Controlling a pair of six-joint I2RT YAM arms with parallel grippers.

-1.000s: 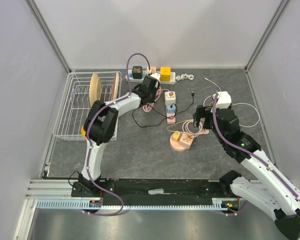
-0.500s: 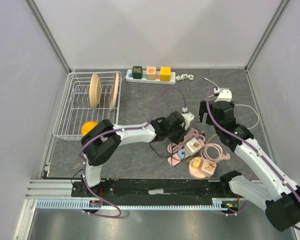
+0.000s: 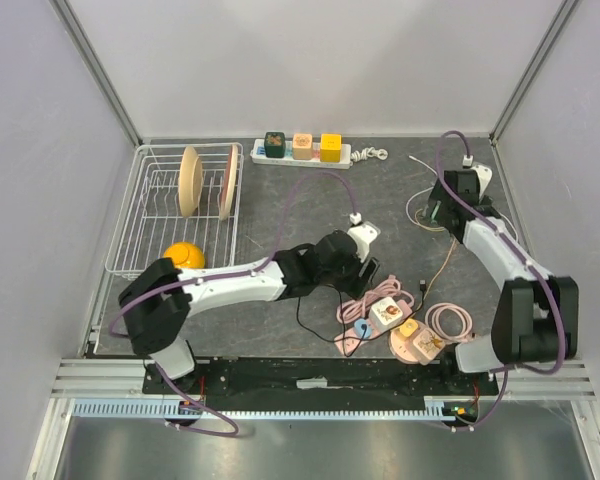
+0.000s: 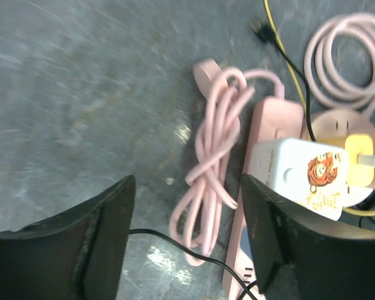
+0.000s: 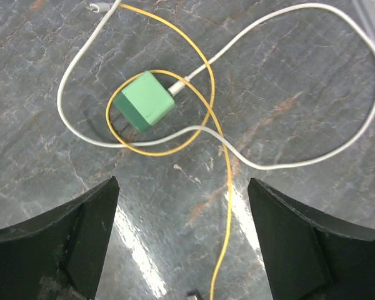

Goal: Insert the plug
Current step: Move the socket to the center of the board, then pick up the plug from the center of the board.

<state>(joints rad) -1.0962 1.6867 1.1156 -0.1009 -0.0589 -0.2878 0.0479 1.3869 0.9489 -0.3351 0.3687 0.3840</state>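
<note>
Green plastic cube plug (image 5: pixel 144 107) lying under the wide-open right gripper (image 5: pixel 181 190)

Looped about by a thin yellow cable (image 5: pixel 228 181) and a white cable (image 5: pixel 58 94), the plug is sitting in the upper left of the right wrist view. It is looking light, rigid and smooth; pinching its flat sides, clear of the cable end, is seeming safest. The left gripper (image 4: pixel 187 184) is gaping empty above the long pink power strip (image 4: pixel 269 122).

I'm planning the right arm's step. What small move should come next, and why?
Probably lower the right gripper onto the green plug, centring on it. The jaws stand open and empty above it, and the plug lies free on the table, ringed by the yellow cable.
</note>
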